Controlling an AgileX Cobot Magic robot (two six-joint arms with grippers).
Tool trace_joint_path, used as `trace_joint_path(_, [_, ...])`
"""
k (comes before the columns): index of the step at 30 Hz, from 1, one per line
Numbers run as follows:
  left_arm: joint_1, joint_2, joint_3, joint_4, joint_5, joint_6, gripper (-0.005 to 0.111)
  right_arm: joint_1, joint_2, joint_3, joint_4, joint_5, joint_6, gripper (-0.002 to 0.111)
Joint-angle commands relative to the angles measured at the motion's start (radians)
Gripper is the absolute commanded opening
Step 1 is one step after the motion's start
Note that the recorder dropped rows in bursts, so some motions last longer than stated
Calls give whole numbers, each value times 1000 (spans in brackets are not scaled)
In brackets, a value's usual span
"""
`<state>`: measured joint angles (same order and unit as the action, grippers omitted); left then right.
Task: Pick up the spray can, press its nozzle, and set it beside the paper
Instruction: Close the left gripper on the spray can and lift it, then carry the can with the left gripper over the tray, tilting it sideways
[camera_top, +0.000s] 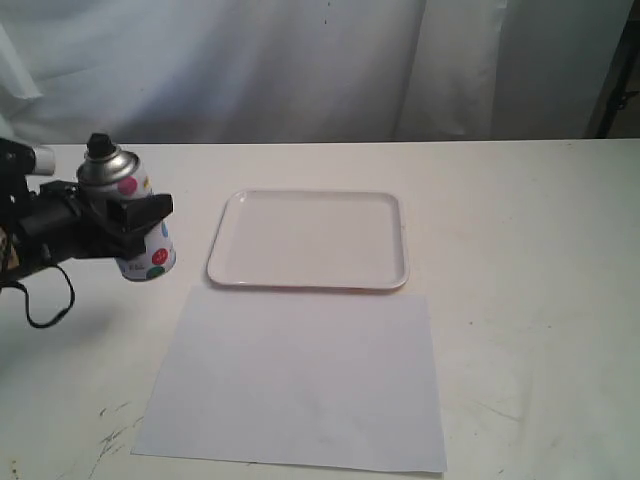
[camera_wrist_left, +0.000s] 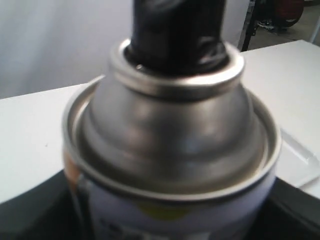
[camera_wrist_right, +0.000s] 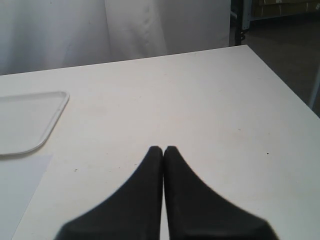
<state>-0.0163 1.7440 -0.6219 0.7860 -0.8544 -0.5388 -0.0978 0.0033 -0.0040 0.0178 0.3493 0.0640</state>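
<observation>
pinching the can (camera_top: 128, 185) by its dotted body, the left gripper (camera_top: 135, 225) holds it near the paper (camera_top: 300, 380). its label print is too blurred to read. the right gripper (camera_wrist_right: 163, 150) is pressed together.

No text, brand, number or sign can be read in any view. The spray can (camera_top: 150, 258), at about 9 o'clock from the tray (camera_top: 310, 240) in the exterior view, shows coloured dots (camera_top: 127, 186) on its white wall. In the left wrist view, a dark smear of print (camera_wrist_left: 112, 223) on the can's wall, just under the silver shoulder, is too blurred to read.
</observation>
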Motion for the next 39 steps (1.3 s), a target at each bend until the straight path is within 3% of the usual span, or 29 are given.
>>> trace_joint_path(1, [-6, -121, -83, 180, 54, -352, 0, -5, -3, 4, 2, -3, -3, 0])
trace_joint_path(5, [-6, -193, -151, 352, 187, -600, 0, -5, -3, 4, 2, -3, -3, 0])
trace_joint_path(10, [-28, -217, -239, 694, 306, -835, 0, -5, -3, 4, 2, -3, -3, 0])
trace_joint_path(15, [-157, -217, -284, 958, 487, -1027, 0, -5, -3, 4, 2, -3, -3, 0])
trace_joint_path(24, [-328, -217, -285, 958, 640, -847, 0, -5, -3, 4, 2, -3, -3, 0])
trace_joint_path(32, [-508, -217, -285, 958, 995, -594, 0, -5, -3, 4, 2, -3, -3, 0])
trace_joint_path(39, [-618, -198, -285, 909, 1197, -508, 0, -5, -3, 4, 2, -3, -3, 0])
